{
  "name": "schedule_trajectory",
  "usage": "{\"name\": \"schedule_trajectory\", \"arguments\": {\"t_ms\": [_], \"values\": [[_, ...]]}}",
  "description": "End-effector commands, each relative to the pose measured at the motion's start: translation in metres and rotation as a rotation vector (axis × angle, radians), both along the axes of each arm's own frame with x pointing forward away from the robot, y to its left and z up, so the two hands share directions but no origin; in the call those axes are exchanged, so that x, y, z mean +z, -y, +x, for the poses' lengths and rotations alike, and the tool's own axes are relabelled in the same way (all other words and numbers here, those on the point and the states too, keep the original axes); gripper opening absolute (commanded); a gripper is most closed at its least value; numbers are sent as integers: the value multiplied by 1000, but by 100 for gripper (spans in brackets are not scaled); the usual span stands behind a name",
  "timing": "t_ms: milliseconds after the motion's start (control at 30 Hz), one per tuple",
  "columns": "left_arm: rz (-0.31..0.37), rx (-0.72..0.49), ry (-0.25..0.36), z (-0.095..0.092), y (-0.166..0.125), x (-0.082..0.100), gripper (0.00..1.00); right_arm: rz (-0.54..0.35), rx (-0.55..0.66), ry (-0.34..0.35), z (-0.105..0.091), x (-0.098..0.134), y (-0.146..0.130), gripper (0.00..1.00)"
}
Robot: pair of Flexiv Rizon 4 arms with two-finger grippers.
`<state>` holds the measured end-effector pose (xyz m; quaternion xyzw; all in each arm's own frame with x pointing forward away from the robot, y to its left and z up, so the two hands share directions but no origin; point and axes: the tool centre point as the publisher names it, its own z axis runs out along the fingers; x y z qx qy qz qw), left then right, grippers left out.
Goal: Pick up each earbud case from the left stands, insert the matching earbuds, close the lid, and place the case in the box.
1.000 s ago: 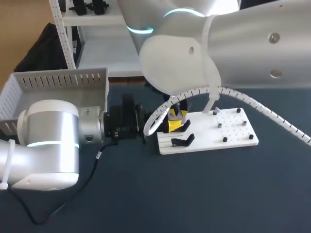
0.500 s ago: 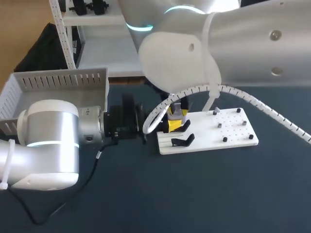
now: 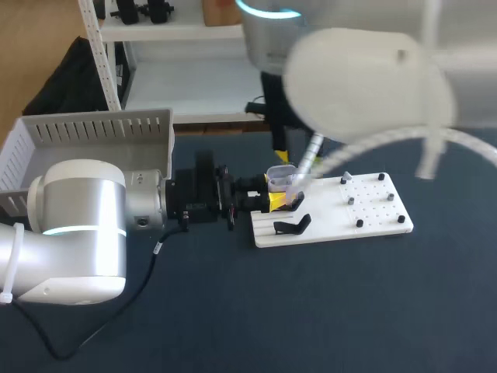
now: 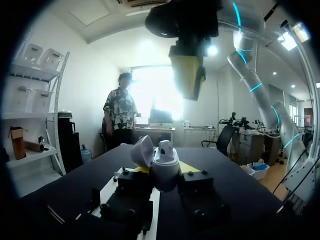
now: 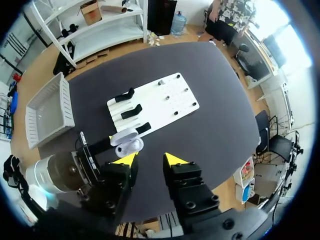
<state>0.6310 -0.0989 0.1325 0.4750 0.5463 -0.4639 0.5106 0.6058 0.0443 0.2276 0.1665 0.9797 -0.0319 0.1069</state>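
At the left edge of the white board [image 3: 377, 208], near the middle of the table, the left gripper [image 3: 272, 200] is clamped on the body of the earbud case [image 3: 281, 179], one finger on each side, and the lid is swung open. In the left wrist view a small white piece sits in the case's well. It is probably an earbud, though I cannot tell whether both are seated. The right gripper [image 5: 150, 160] hangs well above the case, its fingers parted a little and carrying nothing. The step in hand looks like insertion. If a well is vacant, the right arm must fetch the matching earbud from the board's right half, where the parts are too small to make out. Otherwise it should come down squarely on the lid and press it shut while the left keeps the case steady. After that the case goes into the grey box [image 3: 93, 128] at the table's far left corner.
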Motion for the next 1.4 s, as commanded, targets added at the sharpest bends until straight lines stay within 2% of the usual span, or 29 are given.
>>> {"name": "schedule_trajectory", "arguments": {"t_ms": [33,67,100,133,167,733,833,900,1033,1133,1200,1400], "values": [[-3,5,2,-1,1,-1,0,151,20,126,-13,-2,26,45],[-3,5,2,-1,1,-1,0,156,7,134,-12,-1,27,45],[-3,5,2,-1,1,-1,0,138,-12,155,-9,-2,29,51],[-3,5,2,-1,1,-1,0,138,-12,155,-9,-2,29,98],[-3,5,2,-1,1,-1,0,138,-12,155,-9,-2,29,100],[-3,5,2,-1,1,-1,0,138,-12,155,-9,-2,29,100],[-3,5,2,-1,1,-1,0,197,-40,154,6,-6,38,100],[-3,5,2,-1,1,-1,0,175,-38,178,18,-6,46,100],[-3,5,2,-1,1,-1,0,198,9,195,40,-14,53,100],[-3,5,2,-1,1,-1,0,223,87,179,55,-27,54,100],[-3,5,2,-1,1,-1,0,204,127,170,64,-40,56,100],[-3,5,2,-1,1,-1,0,210,137,192,92,-77,68,100]]}}
